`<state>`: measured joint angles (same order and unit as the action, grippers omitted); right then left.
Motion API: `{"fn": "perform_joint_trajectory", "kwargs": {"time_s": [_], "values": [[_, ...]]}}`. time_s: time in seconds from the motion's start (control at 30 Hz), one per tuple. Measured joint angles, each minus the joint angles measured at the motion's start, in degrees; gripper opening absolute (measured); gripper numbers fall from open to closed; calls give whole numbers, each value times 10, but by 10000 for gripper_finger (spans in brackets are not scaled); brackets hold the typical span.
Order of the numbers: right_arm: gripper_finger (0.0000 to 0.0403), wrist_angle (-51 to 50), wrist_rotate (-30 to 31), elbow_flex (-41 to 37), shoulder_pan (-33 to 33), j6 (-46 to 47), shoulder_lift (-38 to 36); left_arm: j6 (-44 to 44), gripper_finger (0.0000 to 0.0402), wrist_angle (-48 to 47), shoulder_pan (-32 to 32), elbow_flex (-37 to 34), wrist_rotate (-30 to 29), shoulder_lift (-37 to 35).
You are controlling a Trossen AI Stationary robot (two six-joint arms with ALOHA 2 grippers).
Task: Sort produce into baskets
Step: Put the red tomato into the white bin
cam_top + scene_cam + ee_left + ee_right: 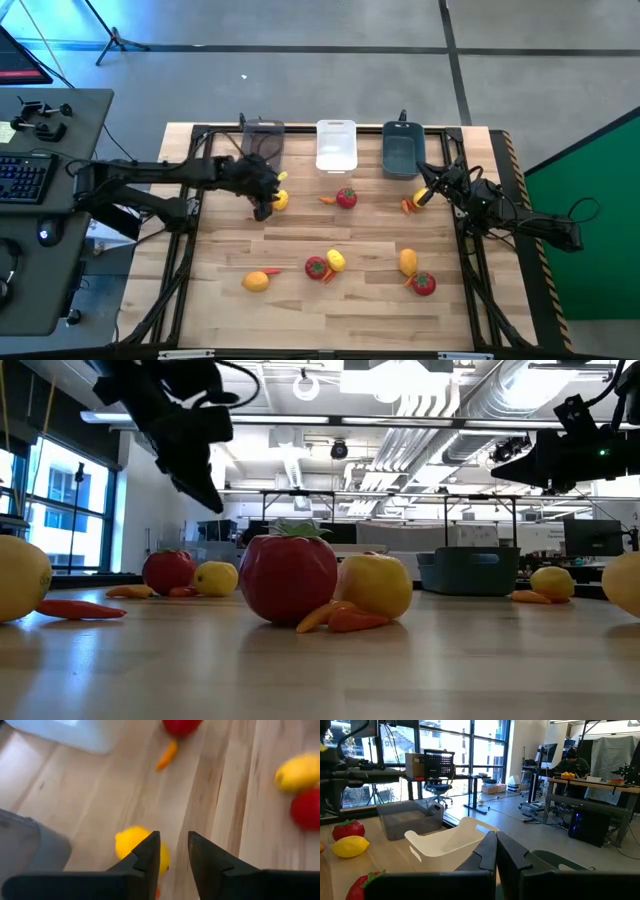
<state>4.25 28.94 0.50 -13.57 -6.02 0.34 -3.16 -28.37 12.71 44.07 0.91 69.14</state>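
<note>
Butcher-block planks (330, 310) form the tabletop, framed by black rails, with grey floor, a desk with a keyboard (22, 178) at 9 o'clock and a green panel (590, 220) at 3 o'clock. Beyond the table lies an open workshop with windows, and a person (572, 762) sits at a far bench.

At 12 o'clock stand 3 baskets in a row, long axes pointing toward 12: a smoky grey bin (263, 142), a white bin (336, 145) and a dark teal bin (402, 148).

I count 4 tomatoes (346, 198), 4 lemons (335, 260) in plain sight, and several slim orange pieces (327, 199); whether the yellow at the right gripper is a 5th lemon, I cannot tell.

Left gripper (173, 851) hovers over a lemon (131, 842) near the grey bin, fingers parted and empty. Right gripper (496, 851), near the teal bin, has its fingers nearly together; what it grips, if anything, I cannot tell.
</note>
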Motion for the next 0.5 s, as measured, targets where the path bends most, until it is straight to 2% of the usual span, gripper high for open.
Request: {"fn": "perform_joint_trajectory", "kwargs": {"time_s": [0.17, 0.37, 0.5], "values": [[0, 0, 0, 0, 0, 0, 0, 75, 141, -138, -7, 62, -29, 43], [0, 0, 0, 0, 0, 0, 0, 84, 210, -242, -7, 105, -142, 80], [0, 0, 0, 0, 0, 0, 0, 99, 254, -254, 6, 107, -128, 102]]}}
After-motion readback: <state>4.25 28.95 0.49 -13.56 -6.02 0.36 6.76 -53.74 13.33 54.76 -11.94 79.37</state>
